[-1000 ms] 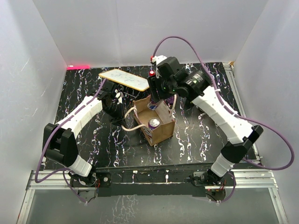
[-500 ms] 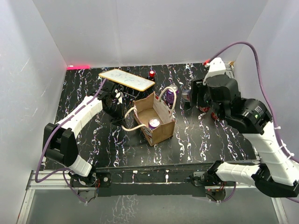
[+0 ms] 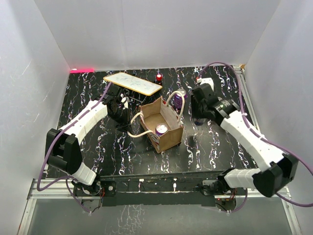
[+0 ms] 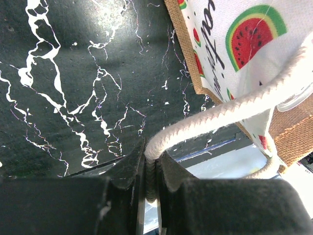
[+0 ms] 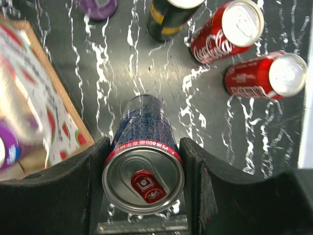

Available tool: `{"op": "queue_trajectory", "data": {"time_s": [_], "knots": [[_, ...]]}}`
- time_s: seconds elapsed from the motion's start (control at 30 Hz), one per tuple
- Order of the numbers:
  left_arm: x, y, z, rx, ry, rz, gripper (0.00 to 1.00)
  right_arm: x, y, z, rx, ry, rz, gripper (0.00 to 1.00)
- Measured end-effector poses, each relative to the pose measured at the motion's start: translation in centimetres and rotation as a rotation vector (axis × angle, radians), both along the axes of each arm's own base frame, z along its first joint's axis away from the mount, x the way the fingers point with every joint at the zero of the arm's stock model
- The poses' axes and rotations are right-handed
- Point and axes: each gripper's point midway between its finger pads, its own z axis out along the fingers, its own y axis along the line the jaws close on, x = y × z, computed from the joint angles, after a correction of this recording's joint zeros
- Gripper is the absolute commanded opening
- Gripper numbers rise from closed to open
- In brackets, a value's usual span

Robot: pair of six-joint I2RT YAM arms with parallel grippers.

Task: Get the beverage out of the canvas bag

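Tan canvas, soft and boxy: from above, the bag (image 3: 169, 139) stands in the middle of the table (image 3: 210, 144), mouth up. A purple can (image 3: 161, 129) sits upright inside it near the front corner. The left gripper (image 3: 122, 111) is just beside the bag's left side at a rope handle (image 3: 138, 132). The right gripper (image 3: 198, 115) hangs to the bag's right, apart from it.

From the left wrist we see the fingers clenched on the rope, pinching it flat, with the watermelon print close by.

From the right wrist, the fingers grasp a blue can (image 5: 143, 164) by its side wall just under the red rim, one finger on each side. It is upright and outside the bag. We cannot tell whether its base touches the table. Two red cans (image 5: 227, 32) and a black can (image 5: 168, 14) stand beyond.

We judge a can to be stiff, smooth and a little slippery, and weighty if full. Its thin wall would dent under a hard squeeze, so we would take it across the round body near the top. The bag is floppy, so the pinched handle should steady it.
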Motion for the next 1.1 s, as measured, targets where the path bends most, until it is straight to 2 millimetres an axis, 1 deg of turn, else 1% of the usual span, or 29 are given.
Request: {"op": "queue_trajectory", "data": {"time_s": [0.17,0.23,0.33,0.43,0.5,0.6,0.63,0.67,0.7,0.73,0.8,0.97,1.1], "knots": [[0.0,0.0,0.0,0.000,0.000,-0.001,0.00,5.5,-1.2,-2.9,0.100,0.039,-0.065,0.08],[0.0,0.0,0.1,-0.001,0.002,-0.001,0.00,7.0,-1.1,-4.4,0.101,0.065,-0.054,0.08],[-0.1,-0.1,0.1,-0.004,0.003,-0.001,0.00,8.5,0.0,-7.0,0.093,0.116,-0.012,0.08],[-0.1,-0.1,0.1,-0.006,0.004,-0.002,0.00,9.3,0.8,-8.8,0.079,0.153,0.017,0.08],[-0.1,-0.1,0.1,-0.006,0.004,-0.002,0.00,9.8,1.0,-9.4,0.073,0.163,0.024,0.08],[-0.1,-0.1,0.1,-0.006,0.004,-0.003,0.00,10.4,1.1,-9.4,0.067,0.154,0.029,0.08],[-0.1,-0.1,0.1,-0.005,0.006,-0.004,0.00,10.6,1.2,-9.3,0.065,0.151,0.032,0.11],[-0.2,0.0,0.2,-0.005,0.006,-0.006,0.00,10.8,1.2,-9.2,0.064,0.147,0.034,0.19],[-0.2,0.0,0.3,-0.004,0.006,-0.007,0.00,11.1,1.3,-9.1,0.063,0.144,0.035,0.31],[-0.2,0.0,0.3,-0.004,0.006,-0.007,0.00,11.4,1.4,-9.1,0.062,0.140,0.037,0.40],[-0.1,-0.1,0.5,-0.005,0.001,-0.011,0.00,11.8,1.5,-9.3,0.062,0.139,0.038,0.55],[0.0,-0.1,0.6,-0.006,-0.005,-0.017,0.00,11.7,1.6,-9.8,0.060,0.152,0.038,0.75],[0.0,-0.1,0.6,-0.007,-0.007,-0.021,0.00,11.8,1.6,-9.6,0.063,0.147,0.040,0.83]]}}
